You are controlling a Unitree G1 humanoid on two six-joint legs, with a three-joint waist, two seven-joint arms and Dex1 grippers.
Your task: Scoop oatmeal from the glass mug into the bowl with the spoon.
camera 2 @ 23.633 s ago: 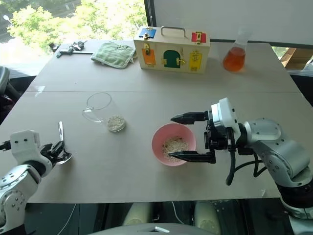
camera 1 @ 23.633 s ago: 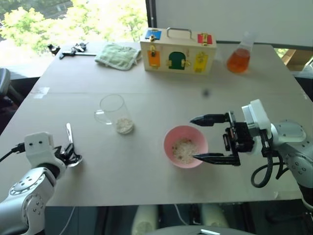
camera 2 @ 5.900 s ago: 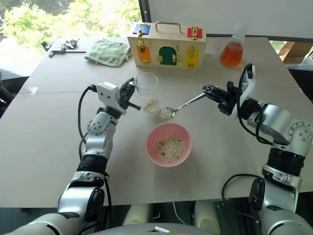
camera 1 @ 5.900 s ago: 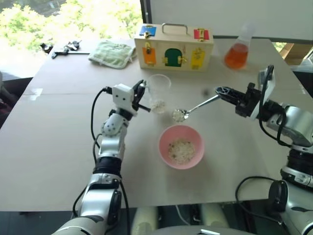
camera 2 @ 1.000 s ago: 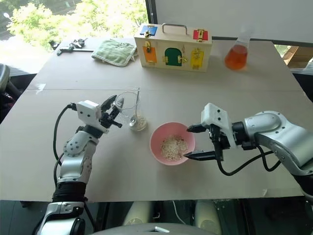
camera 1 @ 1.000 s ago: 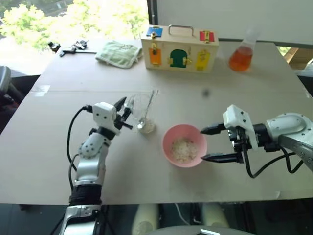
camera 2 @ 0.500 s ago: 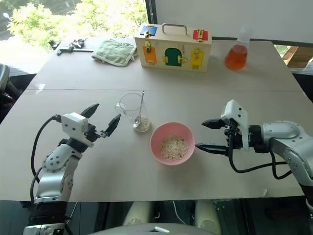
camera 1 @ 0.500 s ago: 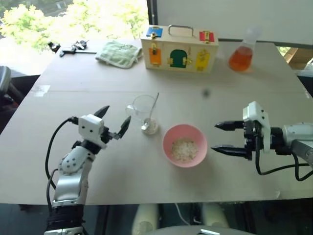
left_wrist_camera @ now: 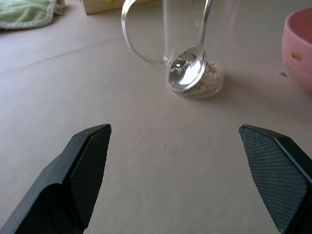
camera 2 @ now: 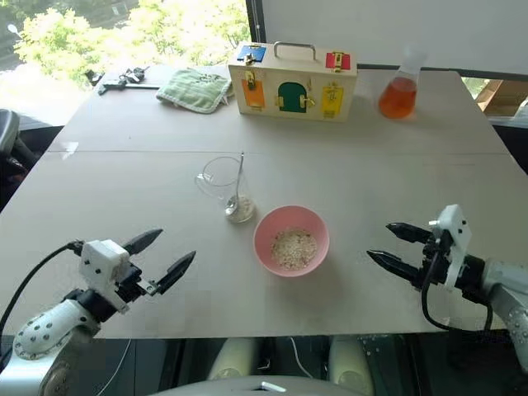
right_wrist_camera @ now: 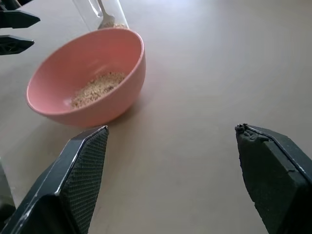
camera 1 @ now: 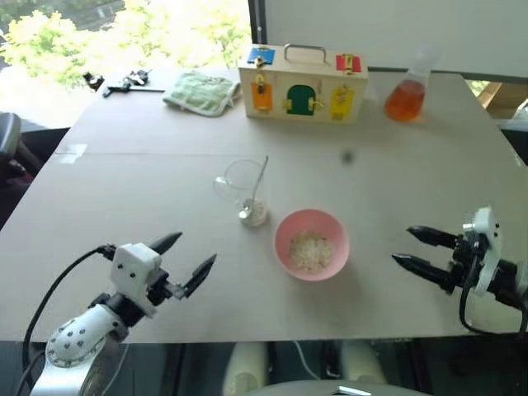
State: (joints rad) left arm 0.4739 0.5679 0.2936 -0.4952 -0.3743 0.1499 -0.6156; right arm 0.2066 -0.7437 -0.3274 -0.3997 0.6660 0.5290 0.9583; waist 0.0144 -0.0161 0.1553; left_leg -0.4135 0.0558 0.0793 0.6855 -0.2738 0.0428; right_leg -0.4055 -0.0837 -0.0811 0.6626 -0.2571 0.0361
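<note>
The glass mug [camera 1: 242,186] is standing upright near the middle of the table [camera 1: 124,173], with the spoon [camera 1: 254,191] leaning inside it, its handle sticking up past the rim and its round end resting down at the bottom. A thin layer of oatmeal [left_wrist_camera: 207,82] is lying in the bottom of the mug around the spoon's tip. Just beside the mug, on the robot's right, the bowl [camera 1: 312,244] is sitting with a small heap of pale flakes in its hollow; mug and bowl are looking close but apart.

The left gripper [camera 1: 190,259] is hanging near the table's near edge on the left, well apart from the mug, its two black fingers spread wide and gripping nothing. The right gripper [camera 1: 411,251] is hovering to the right of the bowl, near it yet not touching, its fingers likewise standing apart and empty, pointing toward the bowl.

At the far end of the table a wooden box [camera 1: 300,83] with coloured latches is standing, a green cloth [camera 1: 200,91] is lying to its left, and a flask of orange liquid [camera 1: 405,96] is standing to its right. Some small dark object [camera 1: 120,82], perhaps a tool, is lying by the far left corner.
</note>
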